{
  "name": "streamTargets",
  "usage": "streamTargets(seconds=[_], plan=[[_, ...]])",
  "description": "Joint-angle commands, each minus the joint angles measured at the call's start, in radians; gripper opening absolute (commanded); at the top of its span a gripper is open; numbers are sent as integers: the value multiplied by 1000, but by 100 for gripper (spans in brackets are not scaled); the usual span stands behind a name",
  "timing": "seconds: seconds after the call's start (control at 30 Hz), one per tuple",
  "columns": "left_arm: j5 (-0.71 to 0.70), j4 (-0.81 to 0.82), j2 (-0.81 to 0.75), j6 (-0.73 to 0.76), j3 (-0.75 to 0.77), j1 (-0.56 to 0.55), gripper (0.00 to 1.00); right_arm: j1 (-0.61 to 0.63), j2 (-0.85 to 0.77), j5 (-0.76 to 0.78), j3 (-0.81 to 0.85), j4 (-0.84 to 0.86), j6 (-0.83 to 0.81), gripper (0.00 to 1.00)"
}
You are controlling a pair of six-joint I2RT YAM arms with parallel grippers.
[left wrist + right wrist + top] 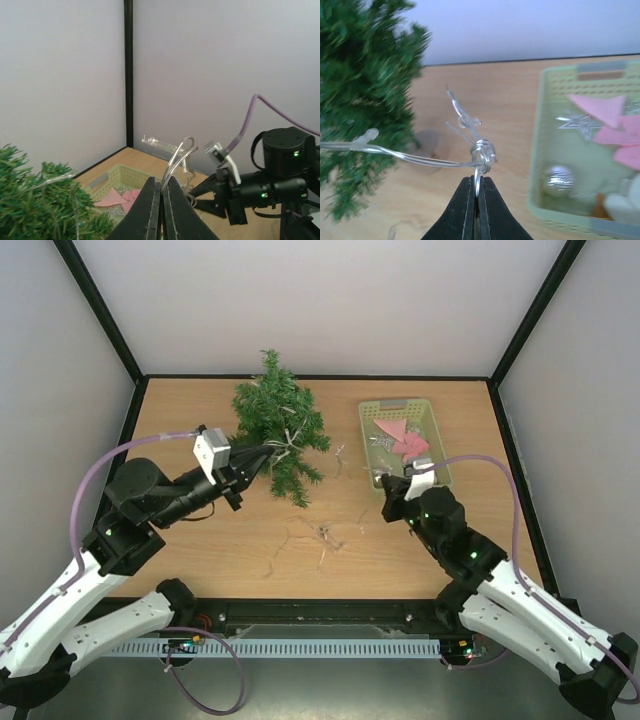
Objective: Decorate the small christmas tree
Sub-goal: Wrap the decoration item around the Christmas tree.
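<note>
The wooden surface [200,540] is walled on the left, back and right, with its front half mostly open between the two arms. The small christmas tree [275,420] sits at the back, left of centre, its top close to the back edge. A pale green basket [395,403] holding pink triangles and silver ornaments lies back right, just beyond the right gripper [388,483]. The left gripper [262,455] is at the tree's left side. Both grippers are pressed together, each pinching the clear light string [410,156]. Loose strands [320,532] lie mid-surface.
</note>
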Motion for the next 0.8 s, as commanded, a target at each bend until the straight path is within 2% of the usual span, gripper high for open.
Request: streamTargets(seconds=[0.0,0.43,0.77], plan=[[-90,-61,-27,24,39,1,2,2,-67,294,32,-131,54,2],[-242,-109,-68,42,37,4,2,2,-258,584,101,-245,125,2],[-391,-130,-81,38,60,10,2,1,-361,809,170,-247,103,2]])
